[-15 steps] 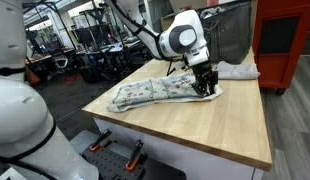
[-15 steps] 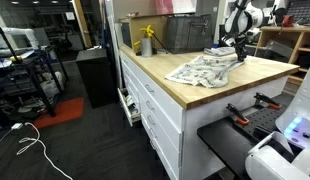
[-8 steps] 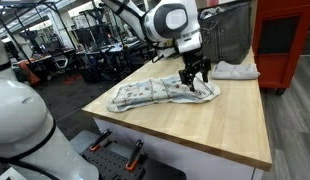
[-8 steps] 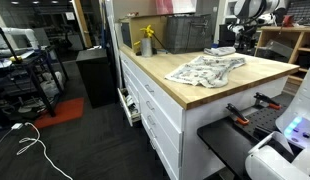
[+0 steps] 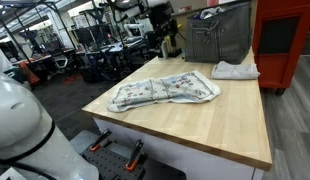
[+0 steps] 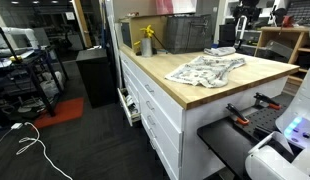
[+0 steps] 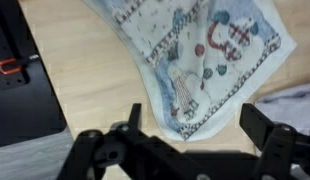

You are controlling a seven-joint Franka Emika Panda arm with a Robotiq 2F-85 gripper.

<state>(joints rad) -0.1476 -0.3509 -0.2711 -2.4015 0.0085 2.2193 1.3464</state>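
- The gripper (image 7: 197,128) has lifted off the patterned cloth (image 5: 165,92), which it was pressing a second ago, and now hangs high above the table (image 5: 205,135).
- Its fingers stand wide apart and hold nothing.
- The cloth lies flat on the table, untouched. Its long axis runs from near one table corner toward the table's middle.
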